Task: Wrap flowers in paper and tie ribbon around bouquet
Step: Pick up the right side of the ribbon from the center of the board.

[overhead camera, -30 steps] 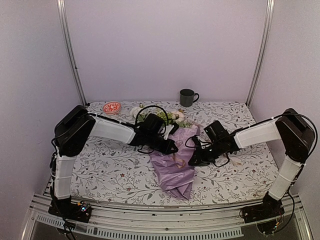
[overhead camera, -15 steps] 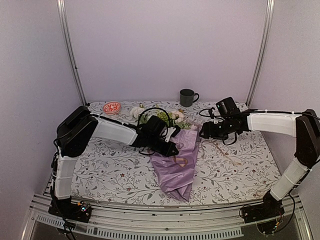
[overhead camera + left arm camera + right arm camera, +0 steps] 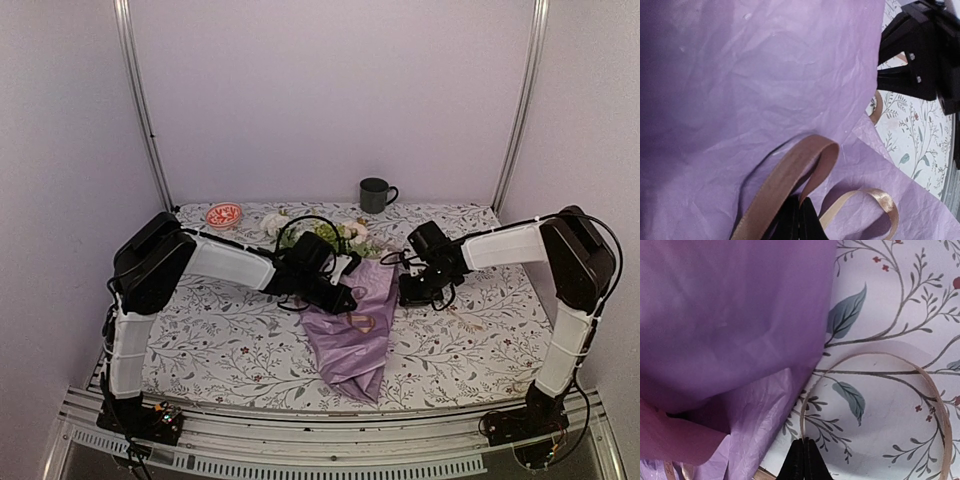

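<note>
The bouquet lies mid-table as a lilac paper [image 3: 350, 335] cone with the flowers [image 3: 345, 235] sticking out of its far end. Beige ribbon [image 3: 357, 322] loops across the paper. My left gripper [image 3: 345, 297] is over the cone's left side, shut on a ribbon loop [image 3: 790, 175] that rises from its fingertips [image 3: 792, 222] above the paper [image 3: 765, 75]. My right gripper [image 3: 405, 295] is at the cone's right edge. Its fingertips [image 3: 796, 460] are shut on a thin ribbon strand [image 3: 920, 375] that arcs over the cloth beside the paper [image 3: 730, 315].
A dark mug [image 3: 376, 194] stands at the back centre and a red-and-white bowl [image 3: 224, 214] at the back left. More ribbon [image 3: 465, 320] trails on the floral cloth [image 3: 220, 330] right of the cone. Metal frame posts [image 3: 140, 100] rise at both back corners.
The right arm swung out towards the back right with its jaws open, then came back to the paper's right edge and shut on the ribbon strand. The left arm stayed put.
</note>
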Robot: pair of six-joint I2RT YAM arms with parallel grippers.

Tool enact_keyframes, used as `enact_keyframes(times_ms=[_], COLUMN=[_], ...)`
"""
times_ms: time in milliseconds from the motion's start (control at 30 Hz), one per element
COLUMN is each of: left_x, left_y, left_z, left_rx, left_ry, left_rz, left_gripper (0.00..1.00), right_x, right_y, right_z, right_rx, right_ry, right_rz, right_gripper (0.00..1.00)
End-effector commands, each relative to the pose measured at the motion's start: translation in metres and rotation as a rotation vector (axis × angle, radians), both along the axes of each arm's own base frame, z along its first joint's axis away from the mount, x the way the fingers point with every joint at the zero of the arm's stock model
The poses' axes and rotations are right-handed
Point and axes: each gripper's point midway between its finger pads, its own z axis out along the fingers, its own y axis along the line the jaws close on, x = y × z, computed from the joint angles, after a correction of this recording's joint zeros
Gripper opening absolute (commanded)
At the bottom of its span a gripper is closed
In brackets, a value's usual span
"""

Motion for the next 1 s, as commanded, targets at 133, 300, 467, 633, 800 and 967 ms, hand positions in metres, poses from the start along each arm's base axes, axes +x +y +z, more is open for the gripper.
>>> enact_keyframes(times_ms=[133,300,467,633,800,967], left_x=[-0.006,-0.007,-0.010,-0.016,-0.021,-0.031], left_y=[0.002,0.003,0.007,0.007,0.005,-0.002], left_z=[-0.001,0.002,0.002,0.008,0.010,0.025], left_rx=[0.033,0.034,0.028,-0.015,-0.062,-0.139], left_ry=[-0.020,-0.030,-0.032,-0.039,-0.033,-0.071], left_rz=[-0.010,-0.009,-0.006,-0.005,0.013,-0.014], left_gripper=[0.00,0.00,0.00,0.00,0.00,0.00], right_x=[0.024,0.001,-0.042,-0.018,-0.006,-0.008], right_y=[-0.058,0.029,0.096,0.127,0.133,0.132], right_z=[0.080,0.187,0.252,0.213,0.146,0.102], right_rx=[0.254,0.523,0.722,0.823,0.806,0.763], right_ry=[-0.218,-0.463,-0.692,-0.526,-0.358,-0.243], right_rz=[-0.109,0.267,0.539,0.502,0.406,0.372], right_gripper=[0.00,0.00,0.00,0.00,0.00,0.00])
